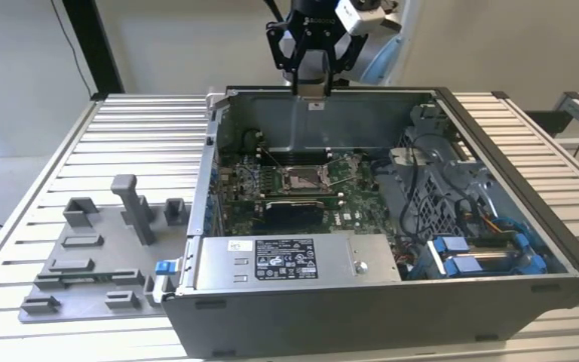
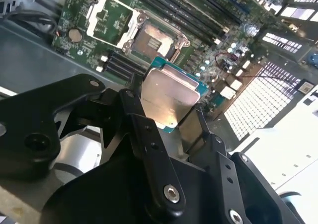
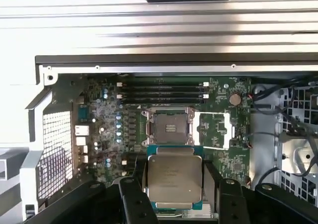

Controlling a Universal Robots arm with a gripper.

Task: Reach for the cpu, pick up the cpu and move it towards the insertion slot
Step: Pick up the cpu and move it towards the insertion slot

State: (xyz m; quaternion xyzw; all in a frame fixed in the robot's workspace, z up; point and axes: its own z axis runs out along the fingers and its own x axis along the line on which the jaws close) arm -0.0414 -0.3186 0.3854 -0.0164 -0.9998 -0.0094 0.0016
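Observation:
My gripper (image 1: 313,84) hangs over the rear wall of the open computer case (image 1: 531,226), shut on the cpu (image 1: 313,90). In both wrist views the cpu (image 3: 174,178) (image 2: 166,92) shows its silvery metal top and green edge, clamped on two opposite sides by the black fingers (image 3: 211,182). The insertion slot (image 1: 303,177) lies on the green board below, a square socket with a shiny frame and brownish centre (image 3: 169,127) (image 2: 149,40). The cpu is held high above it, off towards the case's rear wall.
A grey tray (image 1: 78,298) with fixture blocks sits on the slatted table at the exterior view's left. Inside the case are a grey power supply box (image 1: 295,260), memory slots (image 3: 161,91), and cables with blue parts (image 1: 470,256) at the exterior view's right.

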